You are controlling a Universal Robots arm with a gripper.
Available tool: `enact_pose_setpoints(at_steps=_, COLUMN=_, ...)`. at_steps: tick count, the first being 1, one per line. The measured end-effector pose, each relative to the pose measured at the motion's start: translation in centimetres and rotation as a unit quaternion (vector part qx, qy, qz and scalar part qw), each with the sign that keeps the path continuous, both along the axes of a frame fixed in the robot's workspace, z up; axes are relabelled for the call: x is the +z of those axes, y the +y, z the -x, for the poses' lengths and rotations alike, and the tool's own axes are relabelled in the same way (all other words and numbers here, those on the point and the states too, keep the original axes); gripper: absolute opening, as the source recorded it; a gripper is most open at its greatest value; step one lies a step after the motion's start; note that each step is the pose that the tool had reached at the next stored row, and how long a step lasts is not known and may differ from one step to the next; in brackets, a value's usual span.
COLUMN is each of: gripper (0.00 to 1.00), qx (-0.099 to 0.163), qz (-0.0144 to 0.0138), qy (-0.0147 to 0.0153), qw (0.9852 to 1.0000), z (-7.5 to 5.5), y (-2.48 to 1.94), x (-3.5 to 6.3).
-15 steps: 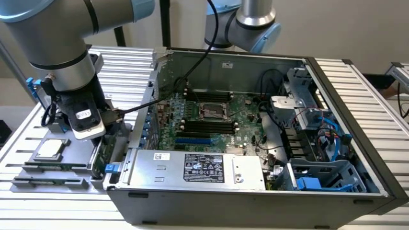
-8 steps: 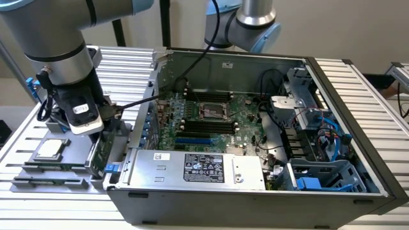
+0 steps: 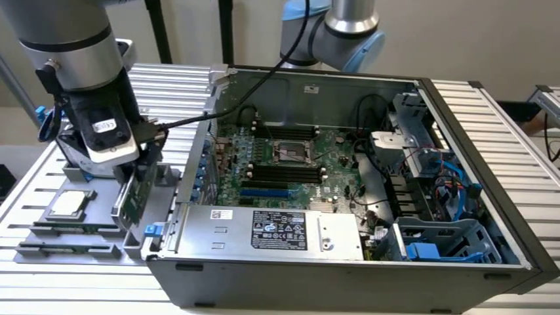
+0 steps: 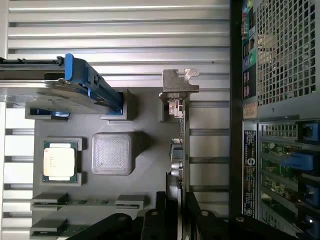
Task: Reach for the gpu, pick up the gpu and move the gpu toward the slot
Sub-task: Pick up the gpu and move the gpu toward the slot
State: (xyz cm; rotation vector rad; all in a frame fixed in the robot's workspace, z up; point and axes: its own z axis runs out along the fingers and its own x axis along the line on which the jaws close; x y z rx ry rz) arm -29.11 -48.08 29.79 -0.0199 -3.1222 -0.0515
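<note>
Straddling the upright gpu's (image 4: 179, 135) edge, the gripper (image 4: 178, 200) is hanging over the gray tray (image 4: 150, 115), with the computer case (image 3: 350, 282) wall close alongside; I cannot tell whether it is pinching.

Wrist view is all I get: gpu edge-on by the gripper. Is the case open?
Observer: Yes. The case lies open on the exterior view's right of the gpu, motherboard exposed.
Operator: Slot visible?
Observer: A blue slot sits empty on the motherboard, beside the silver power supply.
Operator: Anything else around?
Observer: A second arm stands behind the case.
</note>
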Motion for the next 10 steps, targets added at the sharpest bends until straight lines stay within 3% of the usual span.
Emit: enact_pose_setpoints(at_steps=10, gripper=0.26, qx=0.0, qz=0.0, qy=0.0007, qw=1.0, z=-1.7, y=-0.01, x=4.56)
